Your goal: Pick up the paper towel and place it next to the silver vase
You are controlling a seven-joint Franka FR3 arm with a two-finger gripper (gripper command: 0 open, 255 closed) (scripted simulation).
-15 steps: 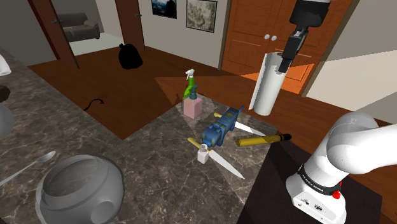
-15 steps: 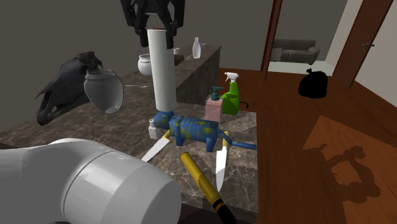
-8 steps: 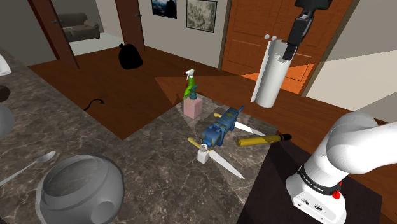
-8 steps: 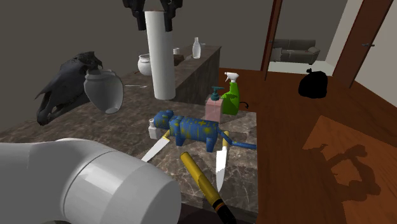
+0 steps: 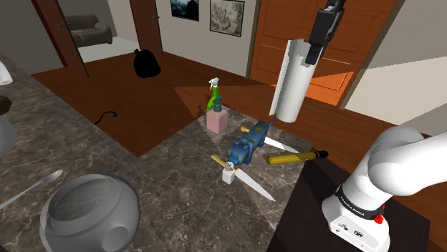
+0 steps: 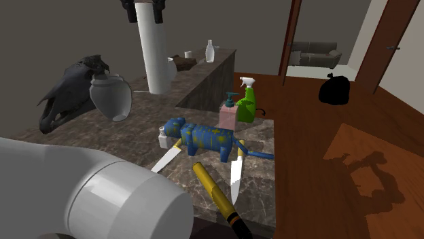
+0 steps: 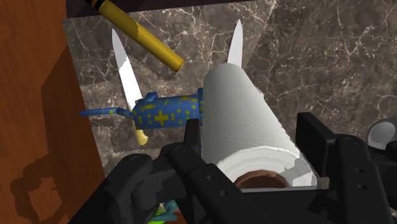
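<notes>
The white paper towel roll (image 5: pixel 290 80) hangs upright in the air above the dark marble counter (image 5: pixel 165 172), and my gripper (image 5: pixel 313 50) is shut on its top end. In the second exterior view the roll (image 6: pixel 153 51) hangs under the gripper (image 6: pixel 144 10) near the top edge. In the wrist view the black fingers (image 7: pixel 191 137) clasp the roll (image 7: pixel 245 127) on both sides of its brown core. The rounded silver vase (image 5: pixel 89 211) stands at the counter's near left end, far from the roll. In the second exterior view the vase (image 6: pixel 112 96) is beside a dark skull (image 6: pixel 64 92).
Below the roll lie a blue spotted toy cat (image 5: pixel 247 143), white-bladed knives (image 5: pixel 251 182) and a yellow stick with a black end. A pink soap dispenser (image 5: pixel 217 118) and a green spray bottle (image 5: pixel 213 97) stand at the counter's far edge. A spoon (image 5: pixel 29 187) lies near the vase.
The gripper has carried the roll higher and toward the shoulder view's left, away from the toy cat and knives. Nothing on the counter has moved.
</notes>
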